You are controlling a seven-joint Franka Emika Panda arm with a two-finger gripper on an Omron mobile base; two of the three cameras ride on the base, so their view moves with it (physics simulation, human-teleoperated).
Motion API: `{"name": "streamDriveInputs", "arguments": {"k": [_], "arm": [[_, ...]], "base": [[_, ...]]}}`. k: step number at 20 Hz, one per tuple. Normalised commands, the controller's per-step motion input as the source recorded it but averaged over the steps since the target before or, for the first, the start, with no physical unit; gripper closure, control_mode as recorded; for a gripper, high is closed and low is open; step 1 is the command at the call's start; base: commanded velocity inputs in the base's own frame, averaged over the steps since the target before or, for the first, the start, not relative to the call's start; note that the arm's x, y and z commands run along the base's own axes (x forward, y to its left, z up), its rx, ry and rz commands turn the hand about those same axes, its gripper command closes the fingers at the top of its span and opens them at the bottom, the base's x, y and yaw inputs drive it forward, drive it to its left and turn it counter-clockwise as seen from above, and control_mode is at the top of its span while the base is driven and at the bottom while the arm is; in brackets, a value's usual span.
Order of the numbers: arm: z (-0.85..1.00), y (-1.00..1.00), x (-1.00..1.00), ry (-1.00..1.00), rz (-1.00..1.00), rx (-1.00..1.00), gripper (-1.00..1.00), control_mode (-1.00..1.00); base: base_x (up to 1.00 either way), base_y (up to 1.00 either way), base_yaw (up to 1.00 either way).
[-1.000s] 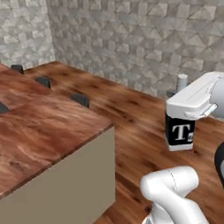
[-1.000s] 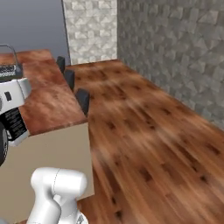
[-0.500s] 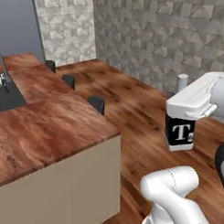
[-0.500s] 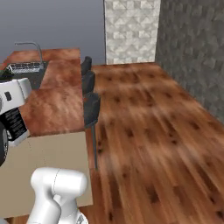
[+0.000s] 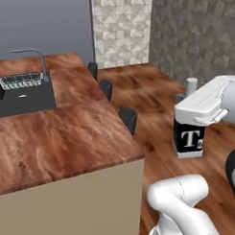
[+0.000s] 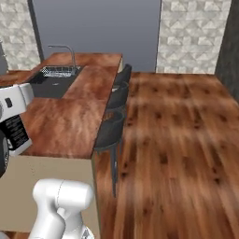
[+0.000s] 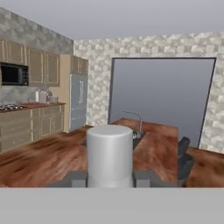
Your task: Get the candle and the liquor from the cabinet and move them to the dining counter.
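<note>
Left base view showed the gripper [image 5: 194,117] at about 3 o'clock, closed tight on the liquor [image 5: 188,138]. The black bottle with its white T hung upright in the air over the wood floor [image 5: 157,89], well apart from the dining counter [image 5: 62,135]. That big brown counter lay at 9 o'clock, with a black sink [image 5: 22,96] and a bent tap [image 5: 33,57] near 10 o'clock. Dark stools [image 5: 128,120] stood along its right edge. From the hand view, the bottle's white cap [image 7: 110,153] sat at 6 o'clock between the dark fingertips [image 7: 78,178], with the counter behind it.
</note>
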Motion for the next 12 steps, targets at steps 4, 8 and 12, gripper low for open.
{"name": "streamDriveInputs", "arguments": {"k": [4,8,12], "arm": [[0.0,0.0,0.0,0.0,0.0,0.0,1.0,1.0],[0.0,0.0,0.0,0.0,0.0,0.0,1.0,1.0],[0.0,0.0,0.0,0.0,0.0,0.0,1.0,1.0]], "base": [[0.72,-0.37,0.44],[0.72,-0.38,0.44],[0.72,-0.41,0.43]]}}
